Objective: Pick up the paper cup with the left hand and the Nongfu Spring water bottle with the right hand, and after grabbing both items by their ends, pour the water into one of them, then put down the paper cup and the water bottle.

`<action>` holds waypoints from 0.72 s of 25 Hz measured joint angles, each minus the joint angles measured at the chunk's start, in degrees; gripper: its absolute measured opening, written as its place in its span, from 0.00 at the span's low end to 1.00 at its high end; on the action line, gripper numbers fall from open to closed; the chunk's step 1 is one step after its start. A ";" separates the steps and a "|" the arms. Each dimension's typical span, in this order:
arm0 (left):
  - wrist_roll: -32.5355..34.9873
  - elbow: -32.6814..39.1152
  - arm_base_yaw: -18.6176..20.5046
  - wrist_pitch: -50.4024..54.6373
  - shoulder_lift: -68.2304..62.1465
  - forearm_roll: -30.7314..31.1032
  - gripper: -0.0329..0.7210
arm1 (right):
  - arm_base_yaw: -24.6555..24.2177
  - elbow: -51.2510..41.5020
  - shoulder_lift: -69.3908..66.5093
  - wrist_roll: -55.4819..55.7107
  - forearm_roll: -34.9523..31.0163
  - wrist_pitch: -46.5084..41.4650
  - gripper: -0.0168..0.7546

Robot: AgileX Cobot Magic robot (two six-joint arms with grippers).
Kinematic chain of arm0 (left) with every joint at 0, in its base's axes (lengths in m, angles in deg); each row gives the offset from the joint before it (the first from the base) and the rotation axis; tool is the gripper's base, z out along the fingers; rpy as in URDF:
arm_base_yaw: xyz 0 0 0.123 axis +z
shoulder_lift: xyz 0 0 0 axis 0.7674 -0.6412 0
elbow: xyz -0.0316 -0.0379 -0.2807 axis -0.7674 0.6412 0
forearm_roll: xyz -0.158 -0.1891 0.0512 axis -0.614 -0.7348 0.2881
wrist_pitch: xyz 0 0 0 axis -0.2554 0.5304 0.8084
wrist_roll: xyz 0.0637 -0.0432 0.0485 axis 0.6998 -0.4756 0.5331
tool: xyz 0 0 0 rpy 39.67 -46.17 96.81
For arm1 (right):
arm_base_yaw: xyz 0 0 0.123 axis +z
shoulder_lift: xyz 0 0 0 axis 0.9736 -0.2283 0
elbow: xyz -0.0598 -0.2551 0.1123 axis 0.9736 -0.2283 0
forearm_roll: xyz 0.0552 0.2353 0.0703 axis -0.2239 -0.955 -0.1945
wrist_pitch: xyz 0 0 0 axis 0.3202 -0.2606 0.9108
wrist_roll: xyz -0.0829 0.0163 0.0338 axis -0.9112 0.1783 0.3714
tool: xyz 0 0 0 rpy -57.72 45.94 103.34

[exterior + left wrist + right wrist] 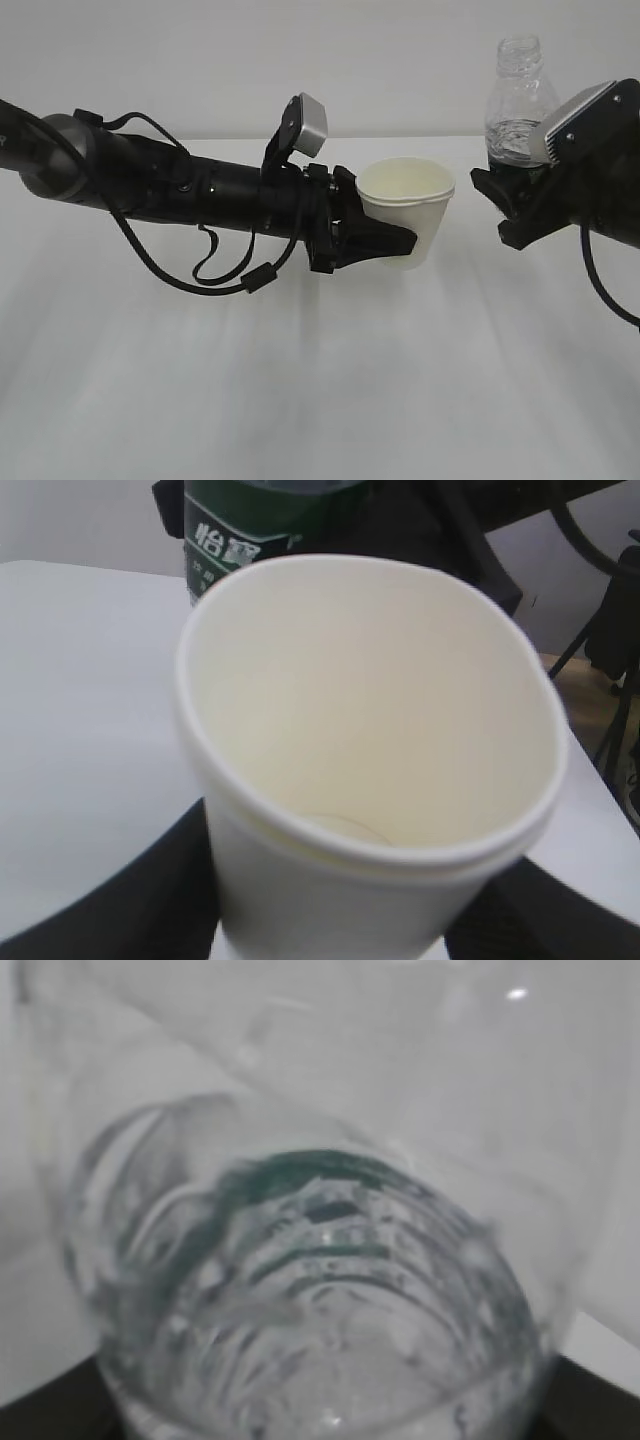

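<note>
The paper cup [407, 212] is held clear of the table [300, 380], upright, mouth up, clamped low on its wall by the left hand [385, 243]; the jaws are closed around the cup, one black finger seen across its front in the exterior view. In the left wrist view the cup's inside looks dry, only the base ring visible. The water bottle [519, 100] is also lifted, upright, uncapped, gripped around its lower part by the right hand [515, 195]; jaws closed on the bottle, label band hidden behind the gripper in the exterior view but seen beyond the cup rim from the left wrist. The water [330, 1360] is plainly made out; its level is just above the right hand's jaws. Cup and bottle are near each other but apart, bottle mouth higher than cup rim. Pour judged not yet started. For a clean pour: the gap should be closed first, bottle neck brought over the cup's centre, then tilted slowly toward the cup so the stream lands inside, not on the rim. The cup should be kept level and not squeezed further; the thin wall may deform. Both grips should be left unchanged during the tilt.
</note>
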 joint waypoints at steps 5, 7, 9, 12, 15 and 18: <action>0.00 0.00 0.00 1.41 0.00 1.46 0.62 | 0.00 0.00 0.00 -4.06 0.21 -0.52 0.64; 0.00 0.00 -0.40 1.50 0.00 1.81 0.62 | 0.00 0.00 0.00 -6.12 0.21 -1.08 0.64; 0.00 0.00 -1.14 1.61 0.00 2.80 0.62 | 0.00 0.00 0.00 -8.03 0.21 -1.59 0.64; 0.00 0.00 -2.64 1.69 0.00 3.57 0.62 | 0.00 0.00 0.00 -10.32 0.21 -1.99 0.64; 0.00 0.00 -3.83 1.69 0.00 3.68 0.62 | 0.00 0.00 0.00 -12.37 0.21 -2.13 0.64; 0.00 0.00 -4.34 1.69 0.00 3.68 0.62 | 0.00 0.00 0.00 -15.04 0.21 -2.12 0.64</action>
